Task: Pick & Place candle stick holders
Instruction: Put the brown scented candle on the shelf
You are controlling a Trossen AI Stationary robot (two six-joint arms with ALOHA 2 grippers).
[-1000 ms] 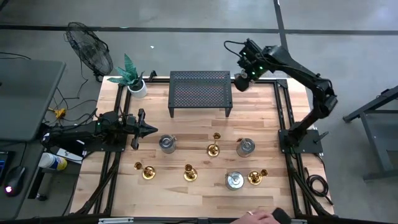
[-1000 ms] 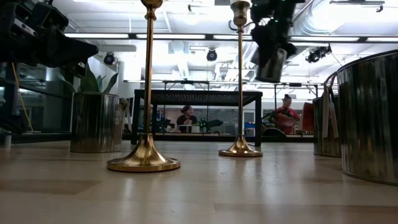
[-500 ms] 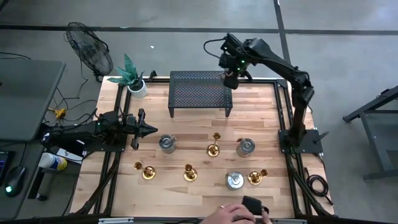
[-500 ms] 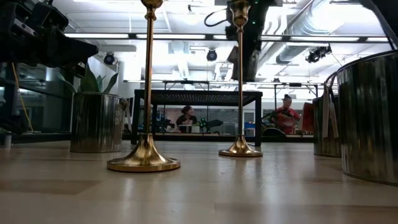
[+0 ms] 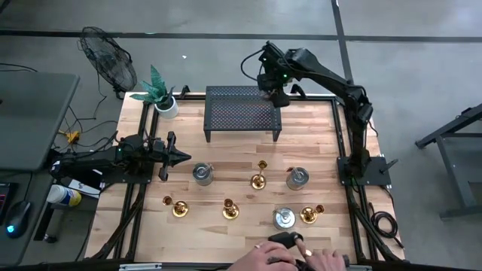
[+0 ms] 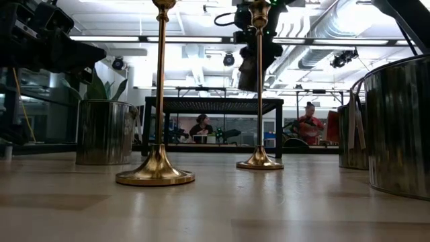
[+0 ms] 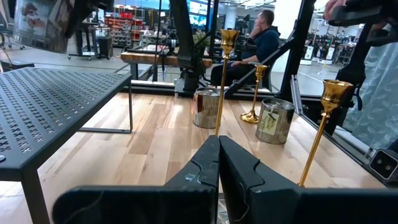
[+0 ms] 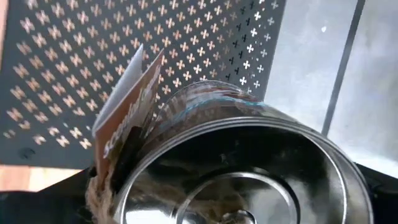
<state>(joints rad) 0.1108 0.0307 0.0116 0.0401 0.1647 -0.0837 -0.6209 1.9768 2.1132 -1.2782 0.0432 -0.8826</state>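
Several gold candle stick holders stand upright on their round bases on the wooden table: one mid-table (image 5: 259,179), three nearer the front (image 5: 175,206) (image 5: 230,210) (image 5: 311,214). My right gripper (image 5: 276,92) hangs over the far right corner of the black mesh rack (image 5: 242,111), shut on a silver tin (image 8: 249,168) with a cardboard tag (image 8: 127,106). It touches no candle stick holder. My left gripper (image 5: 183,156) waits shut at the table's left side, pointing level toward the holders. My right gripper holds the silver tin (image 6: 250,66) from above, slanting down. The wrist view looks into the tin's open top (image 8: 236,186), and the tin itself hides where the fingers meet its wall. The tin hangs tilted below the gripper, lifted clear of the rack.
Three more silver tins stand among the holders (image 5: 202,174) (image 5: 297,178) (image 5: 284,218). A potted plant (image 5: 161,94) sits at the far left corner. A person's hands (image 5: 290,252) with a dark thing reach in at the near edge.
My right gripper has carried the tin toward the table's left along the far edge, from beyond the rack's right end to above its far right corner, rolling its wrist on the way. The person's hands have moved farther in along the near edge.
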